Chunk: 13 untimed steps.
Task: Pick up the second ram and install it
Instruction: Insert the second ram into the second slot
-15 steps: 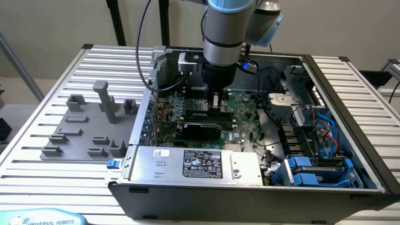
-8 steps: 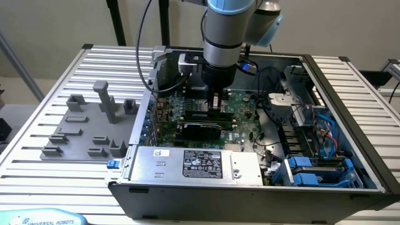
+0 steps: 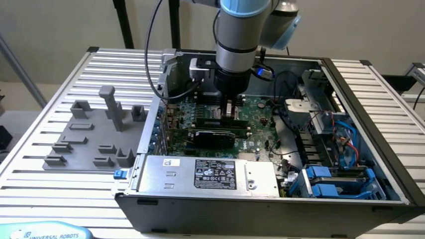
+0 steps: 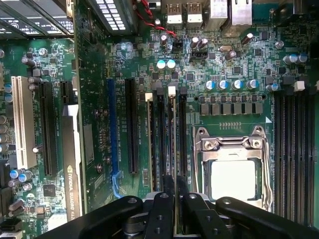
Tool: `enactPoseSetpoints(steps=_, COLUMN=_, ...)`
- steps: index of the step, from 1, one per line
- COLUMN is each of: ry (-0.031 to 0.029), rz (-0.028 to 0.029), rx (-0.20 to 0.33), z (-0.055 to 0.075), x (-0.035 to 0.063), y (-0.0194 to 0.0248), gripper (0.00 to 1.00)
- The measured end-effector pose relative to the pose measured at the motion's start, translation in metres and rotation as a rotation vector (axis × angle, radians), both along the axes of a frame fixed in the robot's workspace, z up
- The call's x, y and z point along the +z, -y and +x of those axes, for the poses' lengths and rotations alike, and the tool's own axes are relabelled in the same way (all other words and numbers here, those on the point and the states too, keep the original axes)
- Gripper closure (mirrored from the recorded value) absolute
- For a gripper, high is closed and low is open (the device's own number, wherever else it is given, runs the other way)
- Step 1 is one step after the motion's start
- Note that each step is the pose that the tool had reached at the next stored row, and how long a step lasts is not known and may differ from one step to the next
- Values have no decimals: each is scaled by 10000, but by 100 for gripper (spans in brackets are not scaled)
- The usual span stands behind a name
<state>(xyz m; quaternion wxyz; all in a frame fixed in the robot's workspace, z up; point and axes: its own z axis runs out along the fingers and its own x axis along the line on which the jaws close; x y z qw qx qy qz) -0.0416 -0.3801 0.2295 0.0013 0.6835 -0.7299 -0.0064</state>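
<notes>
A robot arm reaches down into an open computer case (image 3: 345, 194) standing on a slatted surface (image 3: 59, 189). Its gripper (image 4: 171, 199) has jaws clamped on the second ram (image 4: 171, 139), held edge-on and upright over the motherboard (image 4: 99, 99), in line with the memory slots (image 4: 159, 144). The processor socket (image 4: 233, 169) lies at three o'clock from the ram.
</notes>
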Motion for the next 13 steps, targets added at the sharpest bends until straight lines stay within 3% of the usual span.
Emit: enactPoseSetpoints(steps=13, ry=0, rz=1, rx=0, z=-8, x=-32, y=-3, gripper=86)
